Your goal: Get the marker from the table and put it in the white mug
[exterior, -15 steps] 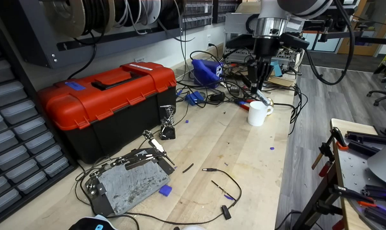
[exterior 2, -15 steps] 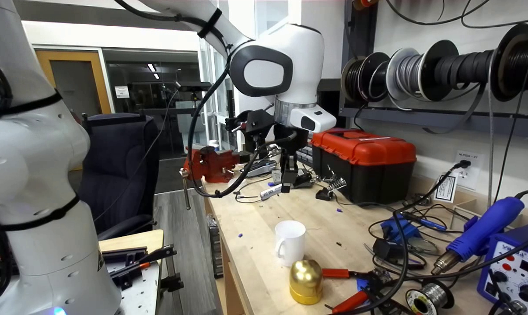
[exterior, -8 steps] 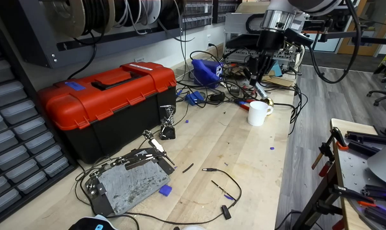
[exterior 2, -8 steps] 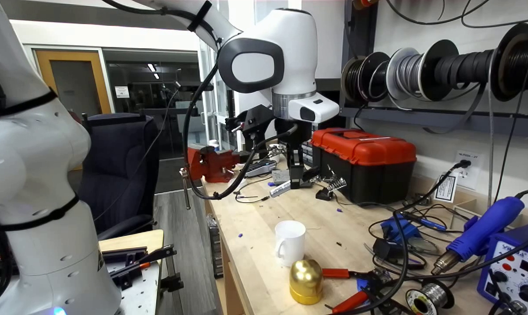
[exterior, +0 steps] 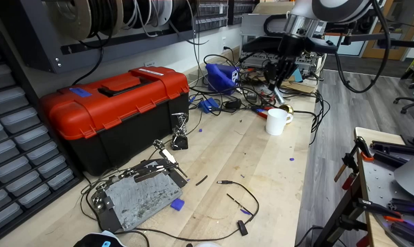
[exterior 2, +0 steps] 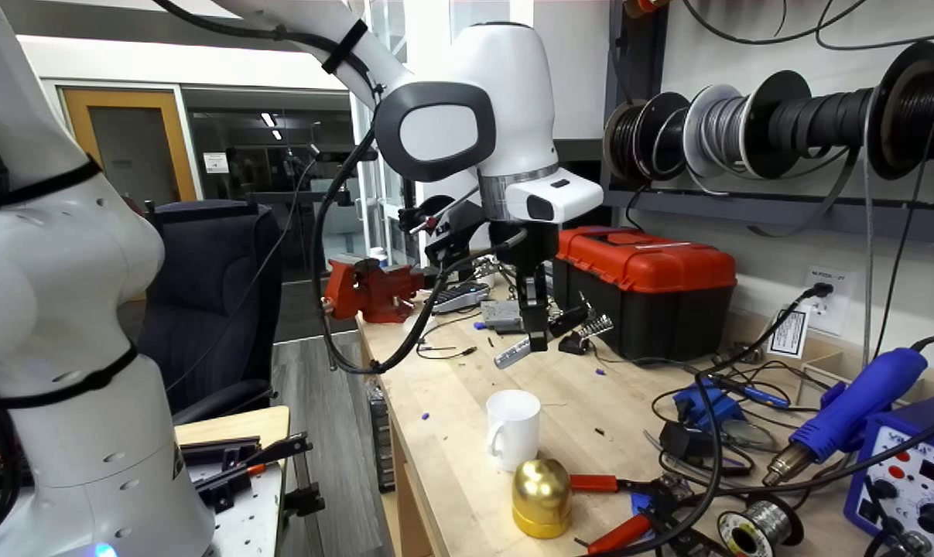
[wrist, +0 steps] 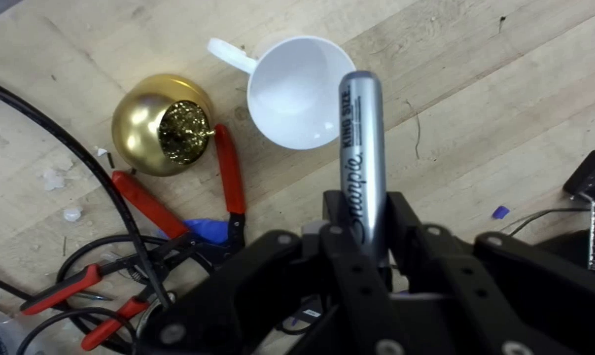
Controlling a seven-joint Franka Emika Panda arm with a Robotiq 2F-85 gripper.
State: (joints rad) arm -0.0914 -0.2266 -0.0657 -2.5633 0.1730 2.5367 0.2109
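The marker is a thick silver pen with "Sharpie" lettering (wrist: 360, 148); its silver end also shows in both exterior views (exterior: 279, 95) (exterior 2: 513, 353). My gripper (wrist: 364, 209) is shut on it, with a finger on each side. The marker is tilted, silver end down, and a dark end sticks out past the fingers in an exterior view. The white mug (exterior: 275, 122) stands upright on the table (exterior: 227, 151), handle to one side. In the wrist view the mug's inside (wrist: 297, 98) is bare, and the marker's tip overlaps its rim. The marker is held above the mug's height, apart from it.
A gold tip-cleaner ball (exterior 2: 542, 499) stands close beside the mug. Red-handled pliers (wrist: 230, 172), black cables and a solder spool (exterior 2: 761, 530) lie nearby. A red and black toolbox (exterior: 121, 116) stands along the wall. The table's edge runs near the mug's handle side.
The arm has leaned over and the gripper has shifted with the marker still held. The marker now points more steeply downward in an exterior view. The mug has not moved.
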